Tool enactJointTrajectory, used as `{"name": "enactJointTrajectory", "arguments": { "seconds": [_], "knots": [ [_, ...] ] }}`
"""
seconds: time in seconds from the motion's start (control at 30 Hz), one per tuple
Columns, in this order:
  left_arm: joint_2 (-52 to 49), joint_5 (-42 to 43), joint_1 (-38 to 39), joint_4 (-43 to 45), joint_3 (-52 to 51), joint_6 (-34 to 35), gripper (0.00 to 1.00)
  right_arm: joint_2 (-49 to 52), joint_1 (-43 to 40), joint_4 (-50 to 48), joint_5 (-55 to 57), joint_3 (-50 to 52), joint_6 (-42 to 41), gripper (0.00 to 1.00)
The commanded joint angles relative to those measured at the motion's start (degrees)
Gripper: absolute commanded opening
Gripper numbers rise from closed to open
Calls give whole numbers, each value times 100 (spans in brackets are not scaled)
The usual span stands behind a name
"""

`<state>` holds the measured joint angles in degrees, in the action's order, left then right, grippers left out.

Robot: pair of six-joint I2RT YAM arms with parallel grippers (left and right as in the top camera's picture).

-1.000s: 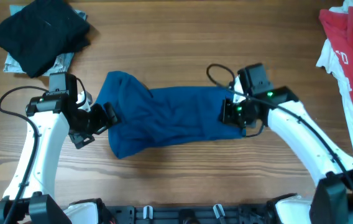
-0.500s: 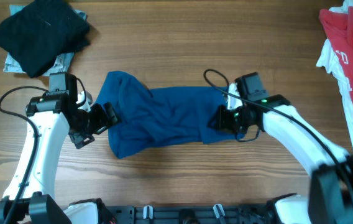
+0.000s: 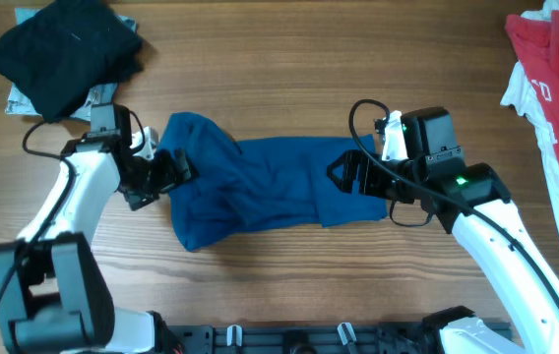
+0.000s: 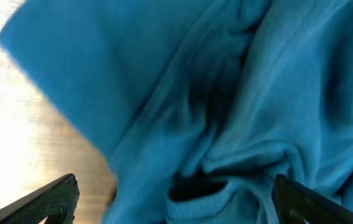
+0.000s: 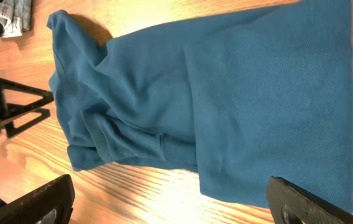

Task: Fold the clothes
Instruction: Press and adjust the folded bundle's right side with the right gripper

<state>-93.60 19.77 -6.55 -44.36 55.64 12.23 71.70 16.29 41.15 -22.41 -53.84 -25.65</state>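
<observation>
The clothes, a royal-blue shirt (image 3: 270, 192), lie crumpled across the middle of the table. Their right end is folded over in a flat layer (image 5: 270, 106). My left gripper (image 3: 169, 169) is open at the shirt's upper left edge. In the left wrist view the blue fabric and a ribbed hem (image 4: 207, 200) sit between the spread fingers of that gripper (image 4: 176, 205), which grip nothing. My right gripper (image 3: 343, 175) hangs open over the shirt's right end. In the right wrist view the right gripper (image 5: 176, 205) holds nothing, with bare wood and the shirt's near edge below it.
A black garment (image 3: 68, 49) is heaped at the back left on a grey patterned piece (image 3: 19, 98). A red-and-white garment (image 3: 555, 88) lies along the right edge. The left arm's fingers (image 5: 15, 109) show at the left of the right wrist view.
My right gripper has opened and let go of the shirt's right end, then risen. My left gripper has moved up to the shirt's upper left edge.
</observation>
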Motion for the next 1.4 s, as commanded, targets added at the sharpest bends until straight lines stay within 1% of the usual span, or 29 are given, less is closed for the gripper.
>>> {"name": "enactJointTrajectory", "arguments": {
  "seconds": [0.0, 0.23, 0.27, 0.33, 0.43, 0.5, 0.63, 0.77, 0.93, 1.1, 1.17, 1.2, 1.23, 1.27, 1.3, 1.33, 1.37],
  "knots": [
    [-380, 188, -133, 356, -13, -289, 100, 46, -24, -28, 103, -68, 17, 99],
    [-640, 190, -811, 1453, -13, -306, 100, 46, -24, 7, 101, -68, 15, 100],
    [-649, 293, -820, 1606, -13, -459, 100, 48, -24, -2, 103, -68, 15, 99],
    [-673, 1423, -791, 1832, -13, -1362, 100, 48, -24, -11, 101, -68, 13, 100],
    [-758, 1473, -793, 2096, -13, -1495, 100, 48, -24, 7, 101, -68, 15, 99],
    [-999, 1471, -793, 2199, -13, -1528, 100, 48, -24, 7, 101, -68, 15, 99],
    [-1355, 1488, -798, 2114, -13, -1593, 100, 48, -24, 9, 101, -46, 17, 99],
    [-1357, 2079, -772, 1928, -13, -1617, 100, 48, -24, 11, 96, -46, 0, 100],
    [-1532, 2068, -643, 1377, -13, -1652, 100, 48, -24, 50, 48, -46, -2, 100],
    [-1598, 1937, -632, 492, -13, -1650, 99, 48, -22, 94, 7, -46, 0, 100],
    [-1598, 1937, -632, 256, -13, -1650, 94, 48, -24, 116, 9, -46, 2, 99],
    [-1598, 1937, -632, 155, -13, -1652, 90, 48, -22, 136, 9, -46, 2, 99],
    [-1598, 1912, -632, 177, -13, -1652, 88, 48, -22, 140, 9, -46, 2, 100],
    [-1598, 1902, -632, 214, -13, -1650, 81, 48, -24, 142, 9, -46, 7, 99],
    [-1598, 1895, -632, 278, -13, -1650, 70, 48, -24, 155, 9, -46, 2, 99],
    [-1598, 1899, -632, 354, -13, -1650, 55, 48, -22, 179, 11, -46, 7, 100],
    [-1598, 1897, -632, 382, -13, -1650, 45, 48, -24, 181, 11, -44, 4, 99]
  ]
}}
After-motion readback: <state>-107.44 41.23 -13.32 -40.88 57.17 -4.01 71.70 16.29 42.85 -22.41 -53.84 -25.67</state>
